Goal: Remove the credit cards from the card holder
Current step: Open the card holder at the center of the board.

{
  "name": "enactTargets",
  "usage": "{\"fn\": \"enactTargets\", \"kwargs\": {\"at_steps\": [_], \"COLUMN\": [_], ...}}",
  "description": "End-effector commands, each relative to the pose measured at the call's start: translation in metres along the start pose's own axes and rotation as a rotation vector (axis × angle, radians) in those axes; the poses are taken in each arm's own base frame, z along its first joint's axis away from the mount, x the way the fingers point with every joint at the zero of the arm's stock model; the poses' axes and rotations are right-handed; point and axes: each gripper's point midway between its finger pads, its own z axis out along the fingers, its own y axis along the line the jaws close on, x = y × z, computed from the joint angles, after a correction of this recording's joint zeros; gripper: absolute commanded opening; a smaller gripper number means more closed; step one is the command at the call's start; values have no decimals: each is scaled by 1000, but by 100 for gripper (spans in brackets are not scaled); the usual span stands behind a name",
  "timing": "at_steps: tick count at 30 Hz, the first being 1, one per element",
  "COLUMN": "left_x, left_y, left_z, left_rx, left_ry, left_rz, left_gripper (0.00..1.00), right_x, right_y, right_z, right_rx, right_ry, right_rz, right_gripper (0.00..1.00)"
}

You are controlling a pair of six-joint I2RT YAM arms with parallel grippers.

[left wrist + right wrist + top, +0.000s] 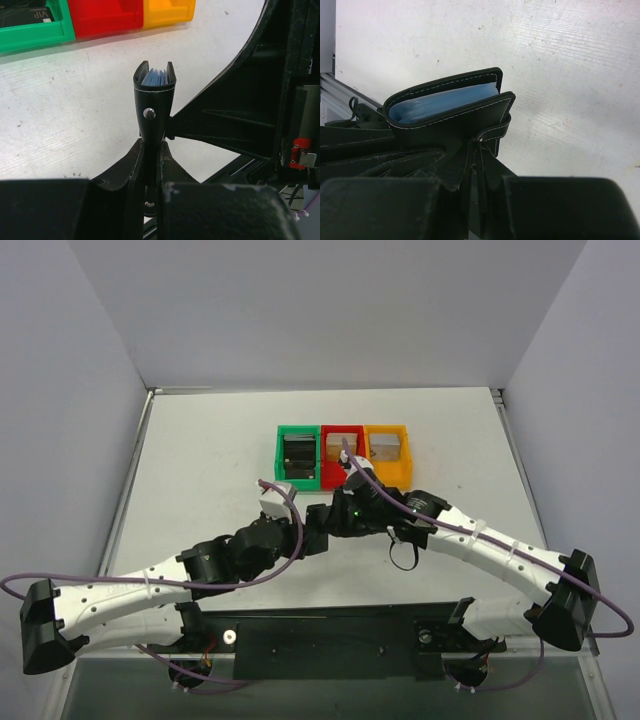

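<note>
The card holder (154, 102) is held upright above the table (200, 470), near the middle of the scene, between the two arms. It is pinched at its lower part by the left tool (151, 150), whose fingers (134, 157) are pressed against both black faces. In the left wrist view, a metal snap (149, 114) is seen on the side facing the camera. The right tool (479, 172) is closed on the holder from the right side, and a stitched strap (492, 132) of the holder is gripped between its fingers. The top of the holder is slightly parted, and pale blue layers (154, 77) are seen between the flaps; whether these are the credit cards or pocket lining cannot be told. Farther back on the table, a green bin (280, 455), a red bin (343, 428) and a yellow bin (387, 428) are set touching in a row from left to right, well apart from the holder.
</note>
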Motion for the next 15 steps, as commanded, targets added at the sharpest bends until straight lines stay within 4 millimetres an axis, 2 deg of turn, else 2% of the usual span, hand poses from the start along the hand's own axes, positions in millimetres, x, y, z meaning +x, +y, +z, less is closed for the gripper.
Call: {"fn": "enactTargets", "kwargs": {"at_steps": [1, 10, 15], "left_x": [-35, -33, -33], "left_y": [-14, 0, -3], "left_z": [-11, -10, -10], "left_rx": [50, 0, 26], "left_ry": [-117, -120, -121], "left_rz": [-74, -86, -111], "left_gripper": [0, 0, 0], "right_x": [11, 9, 9], "right_y": [-62, -52, -47], "right_z": [-5, -14, -19], "right_rx": [231, 143, 96], "right_ry": [14, -12, -9], "right_rz": [-56, -38, -26], "right_gripper": [0, 0, 0]}}
